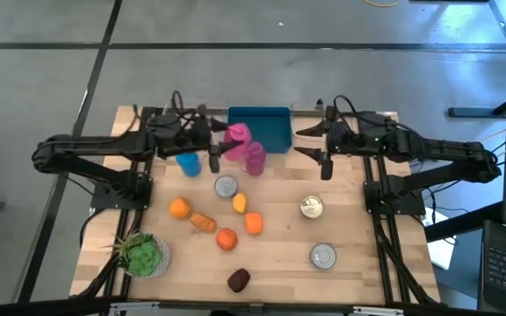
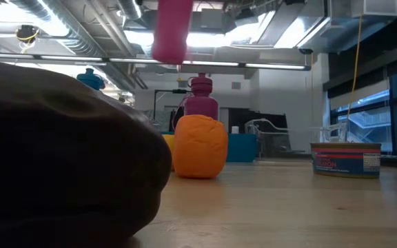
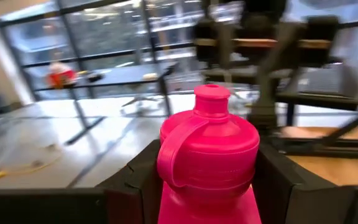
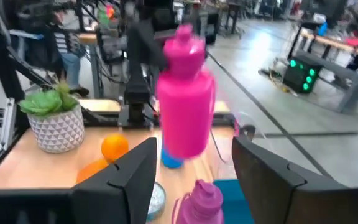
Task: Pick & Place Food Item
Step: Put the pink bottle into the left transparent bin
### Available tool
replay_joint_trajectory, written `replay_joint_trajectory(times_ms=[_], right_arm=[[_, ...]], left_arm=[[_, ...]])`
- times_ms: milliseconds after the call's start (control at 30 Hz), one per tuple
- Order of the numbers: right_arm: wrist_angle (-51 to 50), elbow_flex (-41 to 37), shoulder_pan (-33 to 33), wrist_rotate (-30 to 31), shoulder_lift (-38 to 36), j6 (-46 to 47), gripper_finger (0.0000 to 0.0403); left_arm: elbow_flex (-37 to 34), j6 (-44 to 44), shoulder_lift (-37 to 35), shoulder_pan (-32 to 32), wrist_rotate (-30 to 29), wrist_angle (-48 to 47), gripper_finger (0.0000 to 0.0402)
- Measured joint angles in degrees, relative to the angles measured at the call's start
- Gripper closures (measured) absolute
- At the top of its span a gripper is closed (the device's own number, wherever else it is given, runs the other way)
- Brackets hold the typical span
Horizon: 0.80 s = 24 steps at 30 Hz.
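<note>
I am holding my left gripper [image 1: 220, 143] clenched on a pink bottle [image 1: 237, 135], carrying it in the air near the back of the wooden table [image 1: 358, 263], just in front of the teal bin [image 1: 271, 123]. A second, magenta bottle [image 1: 254, 158] is standing just beside it, and a blue bottle [image 1: 188, 163] is sitting under my left arm. Oranges and other food pieces [image 1: 227, 238] are lying mid-table, well apart from my fingers. My right gripper [image 1: 310, 142] is hovering released and empty beside the bin, facing the pink bottle.
</note>
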Motion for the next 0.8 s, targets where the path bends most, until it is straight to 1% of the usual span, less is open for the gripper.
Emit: replay_joint_trajectory(times_ms=[67, 133, 267, 333, 433, 500, 600, 800], right_arm=[[-1.5, 0.0, 0.0, 1.5, 0.0, 0.0, 0.0195], [-1.3, -0.7, 0.0, 2.7, 0.0, 0.1, 0.0195], [0.1, -4.7, 0.0, 4.2, -1.8, 0.7, 0.0195], [1.5, -7.4, 0.0, 4.3, -3.5, 1.9, 0.0195], [4.8, -12.2, 0.0, 4.6, -6.6, 3.5, 0.0195], [6.9, -15.6, 0.0, 4.7, -9.1, 4.9, 0.0195], [10.4, -20.4, 0.0, 4.7, -12.6, 6.7, 0.0195], [16.3, -27.8, 0.0, 4.7, -16.8, 9.5, 0.0195]], left_arm=[[0.0, -0.1, -1.5, 1.5, -1.3, -1.8, 0.0235], [0.0, -0.2, -2.4, 3.6, -1.3, -2.7, 0.0235], [-0.8, -1.3, -3.5, 8.6, -1.0, -3.6, 0.0235], [-1.9, -2.2, -3.9, 11.6, 0.5, -3.9, 0.0236], [-3.7, -4.2, -4.5, 16.2, 5.2, -3.8, 0.0237], [-4.9, -5.2, -4.5, 18.9, 6.9, -2.2, 0.0236], [-7.7, -5.4, -4.5, 22.6, 7.7, 1.2, 0.0237], [-13.0, -7.9, -4.4, 29.6, 10.0, 11.3, 0.0237]])
